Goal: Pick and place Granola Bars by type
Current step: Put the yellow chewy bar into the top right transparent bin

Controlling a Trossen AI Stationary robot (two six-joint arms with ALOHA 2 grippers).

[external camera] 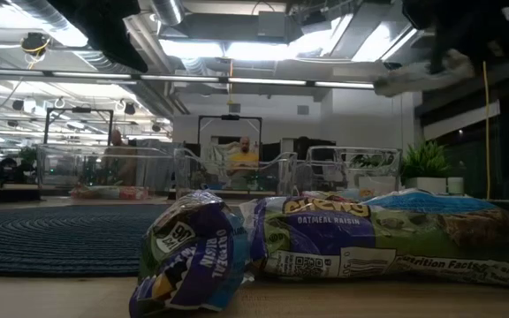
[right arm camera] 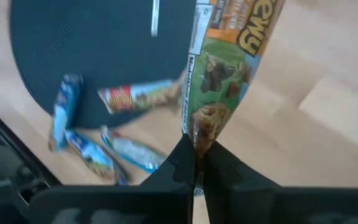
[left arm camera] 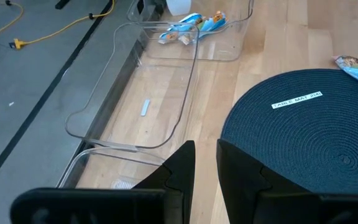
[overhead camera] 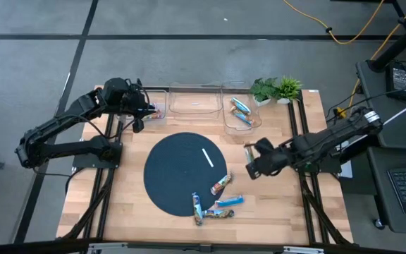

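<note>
The right gripper (right arm camera: 197, 163) pinches one end of an orange-and-green bar (right arm camera: 229, 68), its fingers clamped on the wrapper; in the high view this gripper (overhead camera: 251, 161) sits over the bare wood just right of the round dark mat (overhead camera: 175, 176), near the right bin (overhead camera: 225, 120).

The left gripper (overhead camera: 141, 113) is at the far left of the table (overhead camera: 273, 204), over the left bin (overhead camera: 157, 106). Its fingers (left arm camera: 179, 171) stand slightly apart with nothing between them.

Three clear bins line the far edge. The right one holds two blue bars (overhead camera: 240, 111); the middle bin (overhead camera: 194, 101) holds only a small strip; the left one shows a bar (overhead camera: 155, 111) beside the gripper.

On the mat lies a thin white strip (overhead camera: 207, 157). A red-orange bar (overhead camera: 220, 185) rests on the mat's near right edge. Just off that edge lie more bars: a blue one (overhead camera: 230, 202), another (overhead camera: 218, 212) below it, and one (overhead camera: 197, 208) at the mat's rim. Two potted plants (overhead camera: 276, 89) stand at the far right corner.
</note>
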